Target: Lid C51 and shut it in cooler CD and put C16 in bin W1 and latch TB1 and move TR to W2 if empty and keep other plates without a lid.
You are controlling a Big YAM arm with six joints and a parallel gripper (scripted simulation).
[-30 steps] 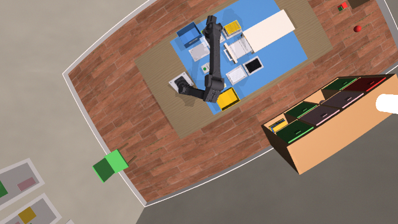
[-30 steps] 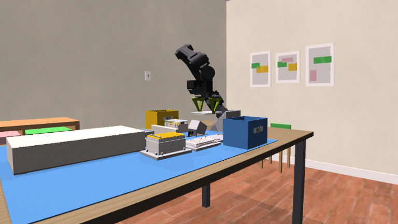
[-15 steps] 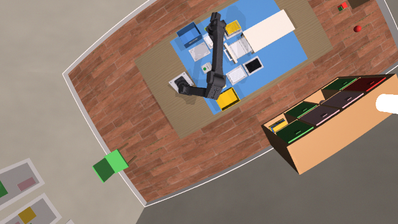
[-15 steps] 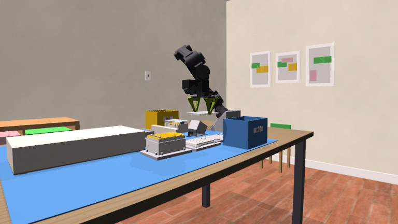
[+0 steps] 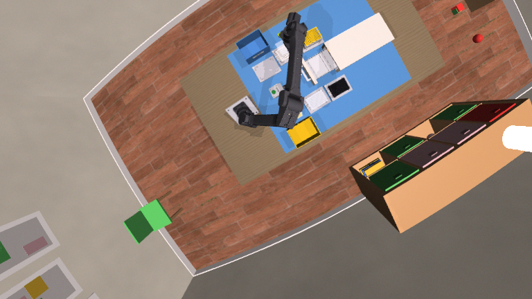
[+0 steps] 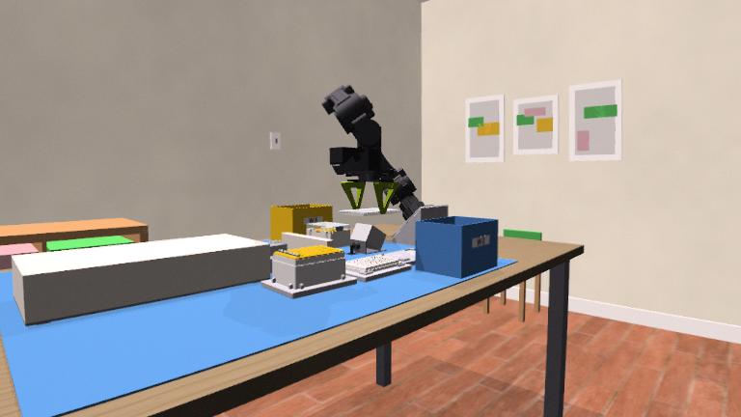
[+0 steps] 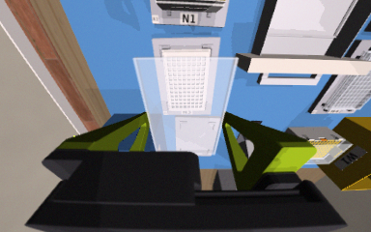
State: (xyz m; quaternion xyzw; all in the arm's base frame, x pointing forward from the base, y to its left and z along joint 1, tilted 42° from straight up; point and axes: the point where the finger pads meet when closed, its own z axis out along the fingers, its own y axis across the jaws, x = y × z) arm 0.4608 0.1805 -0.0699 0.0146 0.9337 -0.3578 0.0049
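The green-fingered gripper grips the clear flat plate lid aloft near the desk's far edge; lidding, storing, discarding all apparently remain.

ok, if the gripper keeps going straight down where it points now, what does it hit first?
The gripper, shut on the clear lid, points down at a white plate in its nest. The lid would likely meet that plate first; it covers only part of it, and the height is unclear.
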